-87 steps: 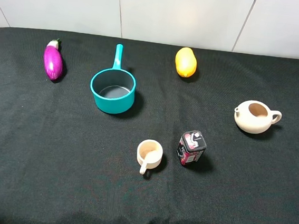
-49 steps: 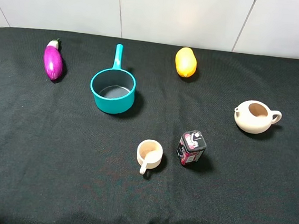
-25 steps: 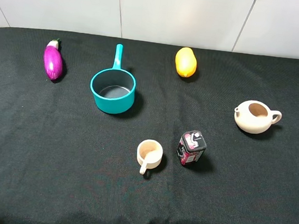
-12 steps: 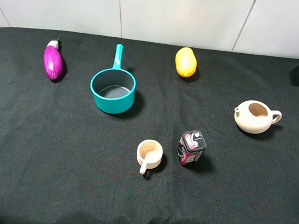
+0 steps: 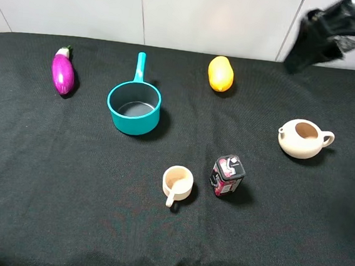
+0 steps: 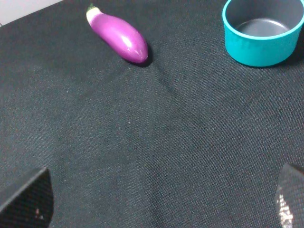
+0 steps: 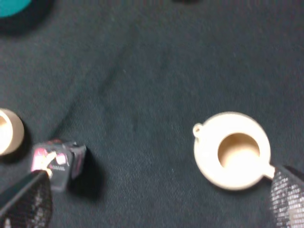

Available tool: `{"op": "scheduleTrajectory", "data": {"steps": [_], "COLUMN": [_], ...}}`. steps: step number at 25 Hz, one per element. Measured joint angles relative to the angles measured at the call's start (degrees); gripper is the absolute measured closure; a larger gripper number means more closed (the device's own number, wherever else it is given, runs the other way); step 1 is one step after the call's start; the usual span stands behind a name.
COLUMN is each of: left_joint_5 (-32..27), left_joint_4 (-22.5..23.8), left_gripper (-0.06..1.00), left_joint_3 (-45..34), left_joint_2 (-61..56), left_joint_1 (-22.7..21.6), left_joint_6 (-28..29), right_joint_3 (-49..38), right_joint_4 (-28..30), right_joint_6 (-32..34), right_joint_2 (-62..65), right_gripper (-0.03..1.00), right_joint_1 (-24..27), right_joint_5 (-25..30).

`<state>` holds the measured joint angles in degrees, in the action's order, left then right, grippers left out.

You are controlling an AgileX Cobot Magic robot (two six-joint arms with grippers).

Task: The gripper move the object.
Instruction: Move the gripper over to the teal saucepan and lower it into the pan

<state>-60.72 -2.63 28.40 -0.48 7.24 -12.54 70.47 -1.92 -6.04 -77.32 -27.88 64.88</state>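
Observation:
The teal saucepan point(image 5: 133, 108) stands upright on the black cloth at the back left, its long handle point(image 5: 140, 63) pointing away. It also shows in the left wrist view point(image 6: 263, 35), and its edge shows in the right wrist view point(image 7: 14, 5). My right arm point(image 5: 329, 31) hangs high at the back right, far from the pan. The right gripper point(image 7: 154, 202) is open and empty above the teapot and can. The left gripper point(image 6: 159, 197) is open and empty, short of the pan and the eggplant.
A purple eggplant point(image 5: 62, 75) lies left of the pan. An orange-yellow fruit point(image 5: 220, 73) lies at the back middle. A beige teapot point(image 5: 303, 139) stands at the right. A small beige cup point(image 5: 177, 182) and a red-black can point(image 5: 227, 175) stand at the front middle.
My right arm has come into the high view at the back right and moved left and up. The pan and the other objects have not moved.

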Motion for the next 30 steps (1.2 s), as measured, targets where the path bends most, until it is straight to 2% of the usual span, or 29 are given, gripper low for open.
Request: {"op": "scheduleTrajectory", "data": {"steps": [12,19,30], "left_joint_5": [0.00,0.00,0.00], "left_joint_4": [0.00,0.00,0.00], "left_gripper": [-0.05,-0.05,-0.05], "left_joint_3": [0.00,0.00,0.00], "left_joint_2": [0.00,0.00,0.00], "left_joint_1": [0.00,0.00,0.00], "left_joint_6": [0.00,0.00,0.00], "right_joint_3": [14.32,21.89,30.21], "right_joint_4": [1.92,3.67,2.66], "right_joint_6": [3.79,6.50,8.56], "right_joint_2": [-13.41,-20.83,-30.38], "right_gripper": [0.27,0.27,0.27], "right_joint_1": [-9.02,-14.07,-18.15], "right_joint_5": [3.71,4.13,4.47]}}
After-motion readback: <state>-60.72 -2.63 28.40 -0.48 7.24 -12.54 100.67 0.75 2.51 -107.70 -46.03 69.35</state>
